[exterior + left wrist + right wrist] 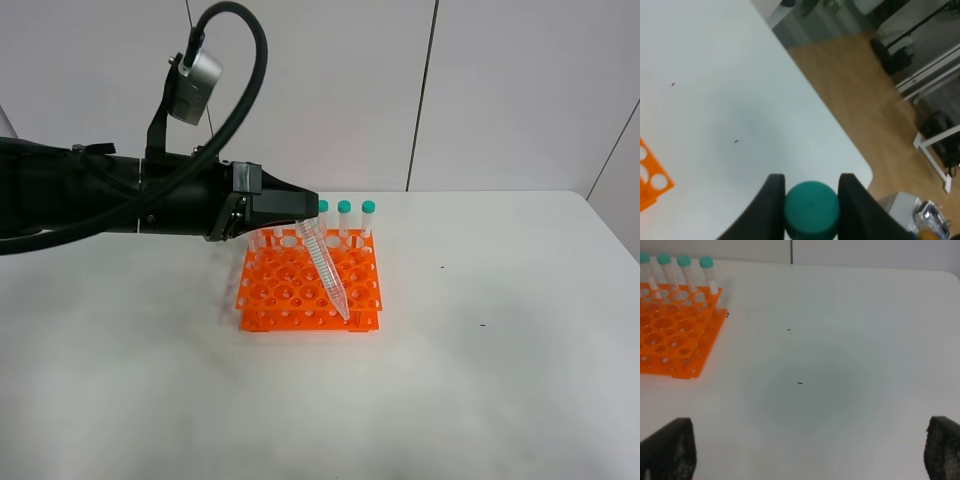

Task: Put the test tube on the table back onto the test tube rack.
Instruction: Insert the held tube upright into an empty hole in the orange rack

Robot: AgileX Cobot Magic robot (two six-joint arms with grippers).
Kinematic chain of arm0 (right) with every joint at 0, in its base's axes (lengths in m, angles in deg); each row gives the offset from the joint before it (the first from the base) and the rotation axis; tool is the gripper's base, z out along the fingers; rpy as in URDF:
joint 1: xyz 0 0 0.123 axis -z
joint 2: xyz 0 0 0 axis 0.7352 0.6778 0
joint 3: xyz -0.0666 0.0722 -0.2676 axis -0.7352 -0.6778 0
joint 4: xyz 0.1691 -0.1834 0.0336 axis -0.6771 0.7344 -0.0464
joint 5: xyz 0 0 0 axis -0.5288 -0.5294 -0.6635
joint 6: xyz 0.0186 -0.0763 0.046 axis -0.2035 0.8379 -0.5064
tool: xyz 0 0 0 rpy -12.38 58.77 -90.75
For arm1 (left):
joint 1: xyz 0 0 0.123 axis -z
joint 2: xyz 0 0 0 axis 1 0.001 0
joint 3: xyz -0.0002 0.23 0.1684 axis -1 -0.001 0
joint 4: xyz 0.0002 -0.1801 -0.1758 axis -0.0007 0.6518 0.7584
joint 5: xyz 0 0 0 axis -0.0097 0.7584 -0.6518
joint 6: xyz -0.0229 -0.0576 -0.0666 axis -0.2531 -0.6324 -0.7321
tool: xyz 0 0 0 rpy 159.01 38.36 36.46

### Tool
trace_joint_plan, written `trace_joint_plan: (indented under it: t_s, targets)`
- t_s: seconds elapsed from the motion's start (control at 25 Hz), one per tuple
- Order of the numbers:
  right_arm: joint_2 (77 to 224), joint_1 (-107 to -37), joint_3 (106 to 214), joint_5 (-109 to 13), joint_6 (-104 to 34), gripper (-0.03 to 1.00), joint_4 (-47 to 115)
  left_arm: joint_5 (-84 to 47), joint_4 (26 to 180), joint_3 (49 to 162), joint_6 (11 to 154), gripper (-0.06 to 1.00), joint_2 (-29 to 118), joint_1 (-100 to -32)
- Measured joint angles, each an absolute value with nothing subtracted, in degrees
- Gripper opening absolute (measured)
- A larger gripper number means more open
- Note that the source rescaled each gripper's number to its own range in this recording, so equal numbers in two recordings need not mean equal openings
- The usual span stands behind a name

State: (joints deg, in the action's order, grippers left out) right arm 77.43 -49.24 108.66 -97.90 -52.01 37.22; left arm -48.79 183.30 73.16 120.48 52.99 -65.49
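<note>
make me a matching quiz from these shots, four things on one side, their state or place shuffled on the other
1 left hand
2 right hand
3 test tube
4 test tube rack

a orange, resting on the table
b open, holding nothing
c shut on a teal cap
d tilted, tip down over the rack

Pairs: 1-c, 2-b, 3-d, 4-a

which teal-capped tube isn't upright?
The test tube gripped at its cap by the left claw: it leans, tip down toward the test tube rack. The other tubes stand upright in the rack.
</note>
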Motion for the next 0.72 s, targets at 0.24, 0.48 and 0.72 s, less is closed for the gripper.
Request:
trace_joint_plan:
  t_s: [0.24,0.48,0.72]
  targets:
    - [77.4,-49.2,108.7,-97.9,-52.0,1.00,37.2,-48.3,183.3,73.2,119.9,0.00,44.3,-65.5]
    - [77.4,-49.2,108.7,-97.9,-52.0,1.00,37.2,-42.1,181.2,73.2,120.3,0.00,36.2,-65.5]
    - [77.4,-49.2,108.7,-97.9,-52.0,1.00,37.2,-33.3,169.0,73.2,120.3,0.00,31.8,-65.5]
